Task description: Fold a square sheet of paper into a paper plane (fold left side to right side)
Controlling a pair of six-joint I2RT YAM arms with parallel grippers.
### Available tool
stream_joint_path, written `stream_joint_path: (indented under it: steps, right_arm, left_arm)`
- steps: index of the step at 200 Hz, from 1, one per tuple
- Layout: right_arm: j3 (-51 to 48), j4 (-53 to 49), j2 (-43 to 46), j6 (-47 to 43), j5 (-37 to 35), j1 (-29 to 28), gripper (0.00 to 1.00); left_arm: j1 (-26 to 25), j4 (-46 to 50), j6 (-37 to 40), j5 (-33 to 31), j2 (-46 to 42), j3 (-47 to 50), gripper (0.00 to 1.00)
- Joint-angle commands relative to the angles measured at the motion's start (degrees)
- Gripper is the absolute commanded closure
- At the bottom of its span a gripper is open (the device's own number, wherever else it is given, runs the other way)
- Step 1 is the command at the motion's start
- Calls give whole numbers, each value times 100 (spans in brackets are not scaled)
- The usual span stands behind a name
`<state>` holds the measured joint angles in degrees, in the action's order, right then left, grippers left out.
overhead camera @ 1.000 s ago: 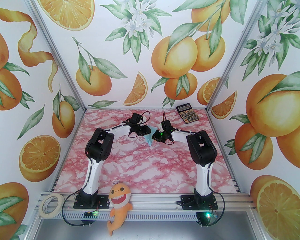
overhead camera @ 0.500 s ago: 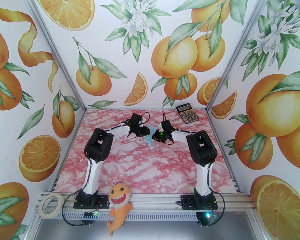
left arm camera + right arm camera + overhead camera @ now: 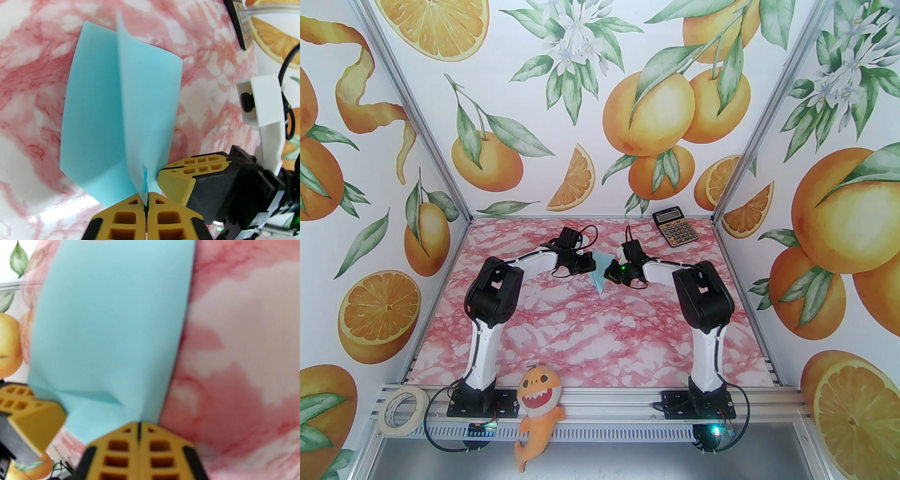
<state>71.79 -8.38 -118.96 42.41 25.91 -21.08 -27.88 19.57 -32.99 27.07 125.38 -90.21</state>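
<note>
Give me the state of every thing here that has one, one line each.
paper: creased, centre fin raised, pinched by both sets of fingers
left fingers: shut on the paper's centre fin
right fingers: shut on the paper's flap beside them
calculator: lying flat, face up, untouched

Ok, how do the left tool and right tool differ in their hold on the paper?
The left tool pinches the raised middle flap of the paper; the right tool clamps a flat panel's edge. The left tool reaches in from the left, the right tool from the right. Both are shut on the paper.
</note>
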Motion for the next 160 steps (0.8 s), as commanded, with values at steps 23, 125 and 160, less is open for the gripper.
stream_joint_path:
  steps: [23, 125, 160]
  right_arm:
    - [9, -225, -233, -31, -117, -19, 100]
    - [-15, -208, -235, -14, -119, -21, 100]
    - [-34, -185, -233, -5, -117, -17, 100]
  left_arm:
    - [-162, 60, -102, 53, 28, -330, 97]
    - [-253, 103, -254, -13, 221, -562, 96]
    - [-254, 209, -272, -56, 312, -688, 95]
